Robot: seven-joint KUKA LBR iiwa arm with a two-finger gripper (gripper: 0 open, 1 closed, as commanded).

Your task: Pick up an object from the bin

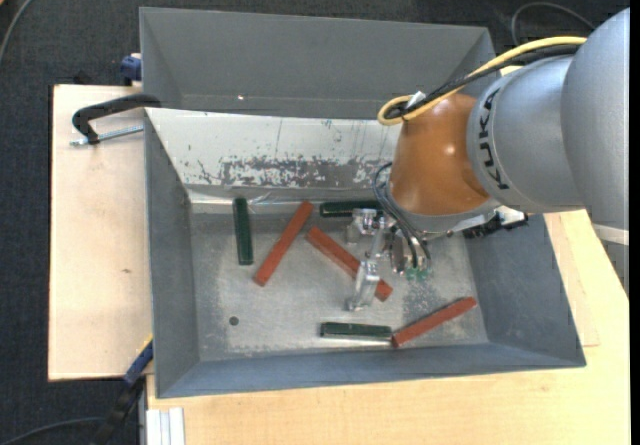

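Gripper (366,291) sits low over the near end of a slanted red stick (333,250), right of centre on the floor of the bin (215,283). Its opening cannot be told; no grasp is visible. Just in front lie a dark green stick (356,330) and another red stick (433,321).

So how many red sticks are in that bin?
3. One red stick lies left of centre, another runs from the middle under the gripper, a third lies lower right. More may be hidden under the gripper.
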